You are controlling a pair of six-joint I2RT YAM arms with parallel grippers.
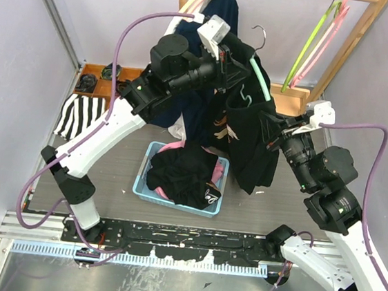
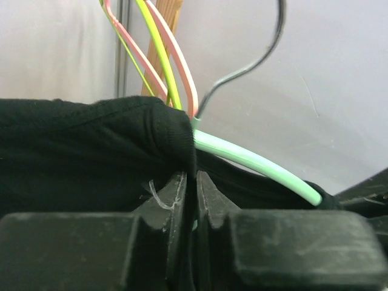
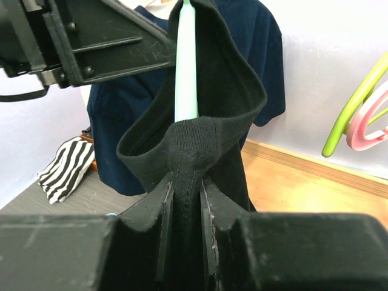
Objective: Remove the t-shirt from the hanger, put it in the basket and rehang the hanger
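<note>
Location: the t-shirt [image 1: 253,141] hangs in mid-air over the right half of the table, draped on a mint-green hanger [image 1: 260,79] between the two arms, above and to the right of the blue basket [image 1: 145,160]
Left gripper: the left gripper [image 2: 195,179] is up at the top of the hanger, fingers pressed together on a folded edge of the black fabric just beside the green arm, below the wire hook [image 2: 260,60]
Right gripper: the right gripper [image 3: 188,182] sits lower on the garment, fingers pinching the ribbed neckband, which bunches into the narrow gap between them
Shirt against grippers: from the right wrist, the neck opening stretches up from the pinch in a long loop with the hanger's arm running down through it; from the left wrist, the cloth lies across the left finger and the bare green arm slopes away to the right
Look of shirt: black knit with an orange and white print, thick stitched collar, body falling in loose vertical folds
Nearby: a navy shirt [image 3: 260,54] hangs on the wooden rack [image 1: 350,44] behind; dark clothes fill the basket; a striped cloth [image 1: 79,116] lies at the left
</note>
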